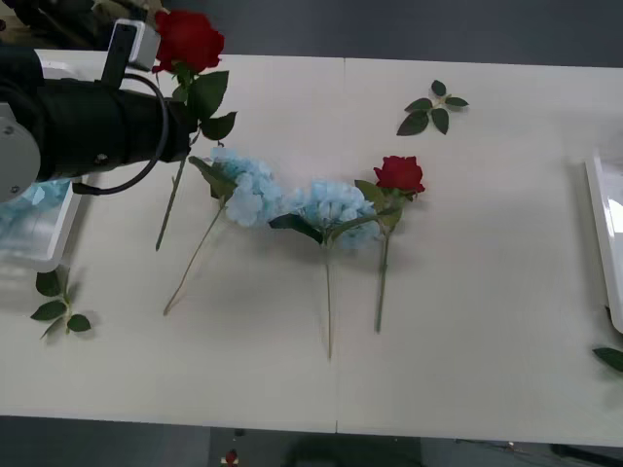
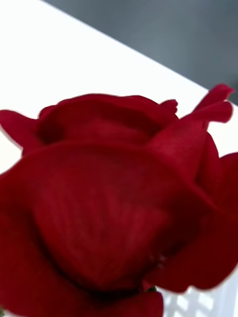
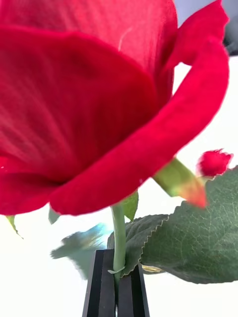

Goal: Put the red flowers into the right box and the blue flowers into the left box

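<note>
Above the surface's left side, the left end effector grips one red rose; remaining flowers lie unsorted.

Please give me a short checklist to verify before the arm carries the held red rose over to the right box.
1. Grip: ok. The black fingers of the left gripper are shut on the thin green stem of the dark-red artificial rose.
2. Stem tip off the white table: cannot tell.
3. Target seen: ok. The white plain-rimmed plastic tray is at the table's right edge.
4. Room inside the tray: cannot tell.
5. Low path free: not ok. Pale blue petal clusters and a second red rose lie between.
</note>
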Controlling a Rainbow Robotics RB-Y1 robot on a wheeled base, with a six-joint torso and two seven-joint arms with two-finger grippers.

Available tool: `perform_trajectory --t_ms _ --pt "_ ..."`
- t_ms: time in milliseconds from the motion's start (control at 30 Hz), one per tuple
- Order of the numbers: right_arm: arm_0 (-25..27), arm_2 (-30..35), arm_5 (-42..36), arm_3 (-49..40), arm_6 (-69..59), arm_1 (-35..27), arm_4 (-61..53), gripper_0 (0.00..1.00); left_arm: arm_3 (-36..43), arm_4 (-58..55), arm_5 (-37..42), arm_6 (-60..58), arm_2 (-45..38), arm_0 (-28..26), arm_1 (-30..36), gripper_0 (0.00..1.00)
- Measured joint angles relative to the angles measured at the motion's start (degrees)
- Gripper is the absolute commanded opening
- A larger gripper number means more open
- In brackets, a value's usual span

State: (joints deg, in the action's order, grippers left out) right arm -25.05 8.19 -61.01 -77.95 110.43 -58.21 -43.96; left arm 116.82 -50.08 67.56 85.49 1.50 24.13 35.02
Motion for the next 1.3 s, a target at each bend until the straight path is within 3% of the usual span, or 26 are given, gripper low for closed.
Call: perform_trajectory --t_ms 233,633,733,867,1000,1133,1300 --pt "-2.64 -0.01 4.75 10.13 0.35 0.00 3.83 0.00 4.24 -7.38 -11.55 12.12 6.15 -0.03 -2.23 0.00" --pt "-2.63 -0.66 9.28 19.75 1.67 0.00 5.87 0.01 1.66 -12.30 -23.57 13.87 19.85 -0.03 -14.18 0.00" --pt "-2.63 -2.91 10.88 20.29 1.67 0.00 5.86 0.41 -1.01 -14.81 -28.64 13.87 21.50 -0.03 -16.26 0.00" --pt "-2.63 -5.30 12.34 20.29 1.67 0.00 4.50 0.63 -3.16 -13.82 -32.62 13.87 24.38 -0.03 -17.33 0.00" --pt "-2.63 -5.99 12.55 20.29 1.67 0.00 0.87 0.70 -5.22 -17.21 -40.21 13.87 28.35 -0.03 -17.33 0.00" --pt "-2.63 -6.89 12.55 20.29 2.95 0.00 -2.23 0.71 -5.71 -17.32 -40.87 13.87 29.79 -0.03 -17.33 0.00" --pt "-2.63 -7.18 12.55 20.29 13.75 0.00 -7.16 0.72 -5.71 -17.32 -40.87 13.87 29.73 -0.03 -17.33 0.00"
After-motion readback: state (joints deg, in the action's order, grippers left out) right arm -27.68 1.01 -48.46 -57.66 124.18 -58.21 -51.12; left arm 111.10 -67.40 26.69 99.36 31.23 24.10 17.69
